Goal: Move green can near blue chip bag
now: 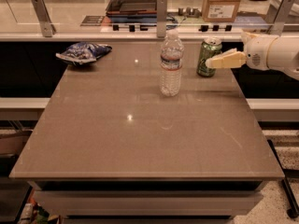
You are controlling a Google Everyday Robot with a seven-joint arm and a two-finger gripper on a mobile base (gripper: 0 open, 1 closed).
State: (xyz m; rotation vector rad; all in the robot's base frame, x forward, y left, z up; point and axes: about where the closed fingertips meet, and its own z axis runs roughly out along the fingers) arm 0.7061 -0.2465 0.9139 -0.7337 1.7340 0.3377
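- We see the green can (207, 57) standing upright near the bench's (140, 143) far right edge, just right of the water bottle (171, 64).
- The claw (219, 60) is level with the can's right side; we cannot tell how far open it is or whether it grips.
- The blue chip bag (83, 52) lies at the far left, well apart from the can.

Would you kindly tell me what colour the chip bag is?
The chip bag is blue and white, in the camera view; the gripper is at the green can.
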